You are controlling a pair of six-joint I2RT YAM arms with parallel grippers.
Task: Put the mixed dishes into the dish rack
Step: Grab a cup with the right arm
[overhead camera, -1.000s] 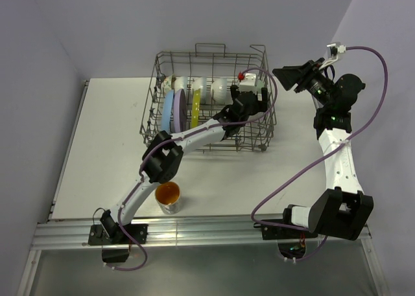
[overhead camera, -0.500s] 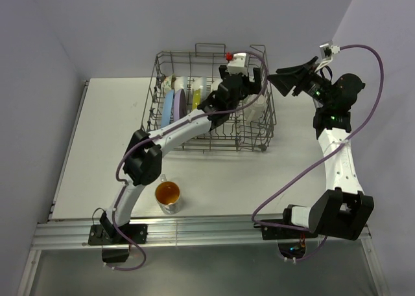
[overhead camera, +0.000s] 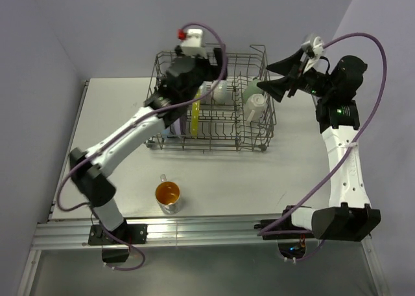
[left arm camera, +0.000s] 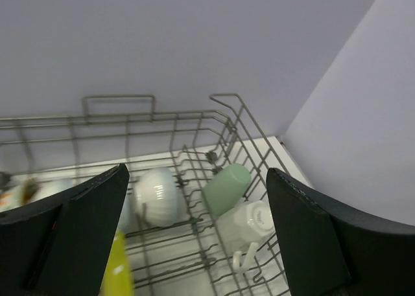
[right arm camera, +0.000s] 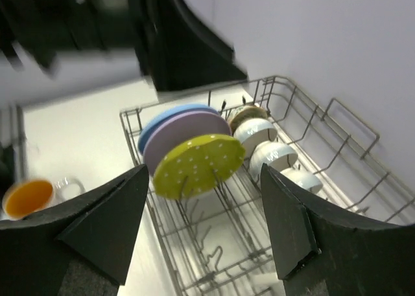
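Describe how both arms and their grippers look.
Both the left arm and right arm have white tubular links with bulky black joints; a purple cable loops along each. The left gripper and right gripper carry broad black wedge-shaped fingers. A white block with a red tip tops the left wrist.

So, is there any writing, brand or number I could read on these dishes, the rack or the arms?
None can be read.
The dish rack is bare wire.
The yellow-green plate bears only white dots, no letters.
The orange-inside cup and white mug show no print.
Any marks on the left arm or right arm are too small to tell.
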